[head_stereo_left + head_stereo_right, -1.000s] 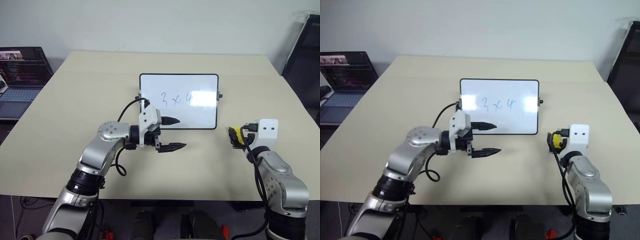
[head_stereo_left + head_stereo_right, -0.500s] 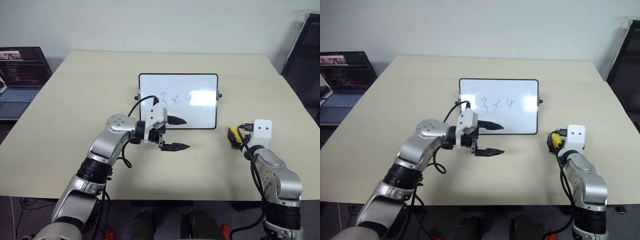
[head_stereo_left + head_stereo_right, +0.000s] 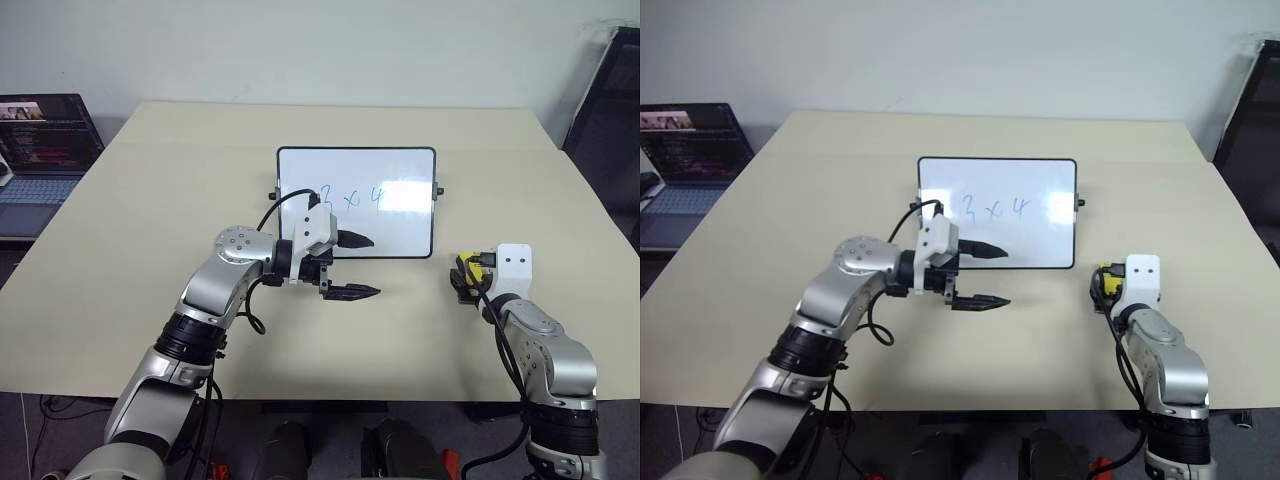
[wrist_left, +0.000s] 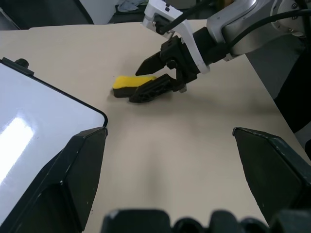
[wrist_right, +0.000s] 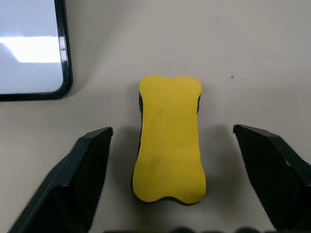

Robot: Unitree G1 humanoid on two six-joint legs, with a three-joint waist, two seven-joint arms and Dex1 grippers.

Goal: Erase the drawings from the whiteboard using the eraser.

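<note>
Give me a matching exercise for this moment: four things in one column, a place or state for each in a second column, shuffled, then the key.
1. eraser
2. whiteboard
3. left gripper
4. laptop

A. open, at the board's near edge
B. propped up on the table, with blue marks on it
C. open, off the table's left edge
D. lying on the table between the right gripper's open fingers

Pairs: 1-D, 2-B, 3-A, 4-C
</note>
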